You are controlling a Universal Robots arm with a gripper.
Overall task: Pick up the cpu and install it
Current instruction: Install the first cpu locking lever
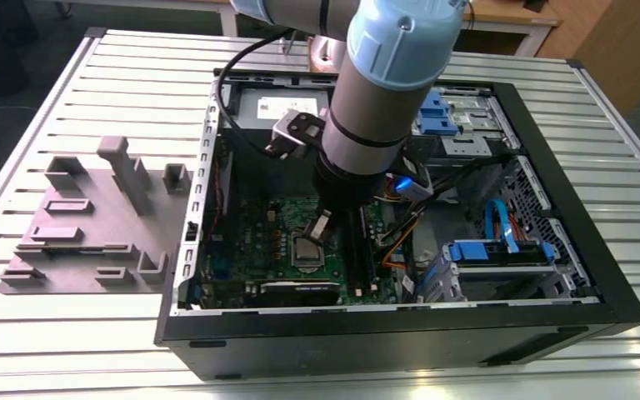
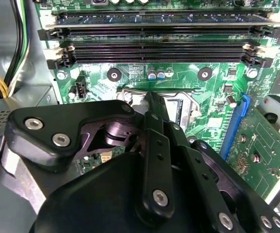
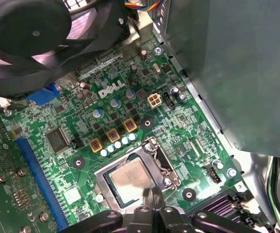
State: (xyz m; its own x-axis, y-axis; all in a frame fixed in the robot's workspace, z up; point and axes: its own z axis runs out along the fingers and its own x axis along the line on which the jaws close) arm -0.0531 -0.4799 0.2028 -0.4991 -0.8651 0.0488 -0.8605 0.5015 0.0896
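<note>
The cpu (image 3: 129, 179), a small square chip with a silvery top, lies flat inside the metal socket frame (image 3: 165, 164) on the green motherboard (image 3: 179, 121). In the exterior view the cpu (image 1: 306, 252) shows as a grey square under the arm. My gripper (image 3: 152, 192) hangs low over the socket, its black fingers pressed together with nothing between them. Their tips sit at the chip's edge, beside the frame. In the second wrist view the gripper (image 2: 151, 98) points down at the socket frame (image 2: 129, 95) and hides the chip.
The open computer case (image 1: 587, 275) stands on a slatted metal table. Long black memory slots (image 2: 154, 34) run beside the socket, and a black fan (image 3: 33, 34) and a grey box wall (image 3: 237, 73) rise close by. A grey fixture (image 1: 87, 217) lies at the exterior view's left.
</note>
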